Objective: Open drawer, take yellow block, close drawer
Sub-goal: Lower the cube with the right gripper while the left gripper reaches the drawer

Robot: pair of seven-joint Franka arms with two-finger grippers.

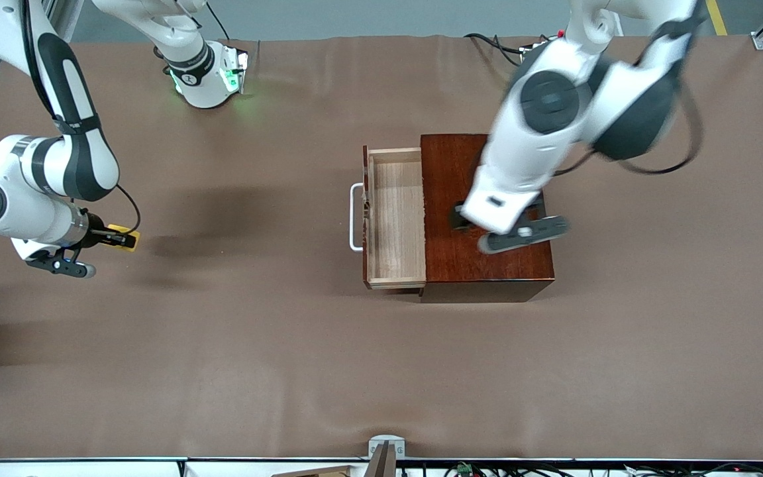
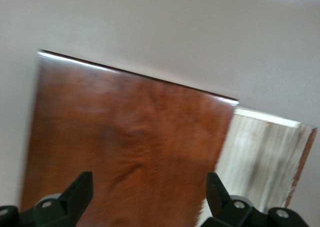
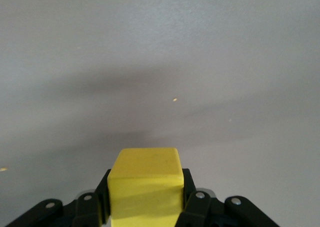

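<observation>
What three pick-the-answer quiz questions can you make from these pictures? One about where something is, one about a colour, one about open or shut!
1. Where is the block?
A. In the drawer
B. In the right gripper
C. On top of the box

2. What colour is the drawer's handle?
A. White
B. Green
C. Black

3. How is the drawer now?
A. Pushed fully in
C. Taken out and lying on the table
B. Pulled out

Answers:
1. B: the right gripper is shut on the block, over the table toward the right arm's end, and the tray shows only bare wood.
2. A: a white loop sits on the drawer's front.
3. B: the tray sticks out of the box. The left gripper is over the box, fingers open.
</observation>
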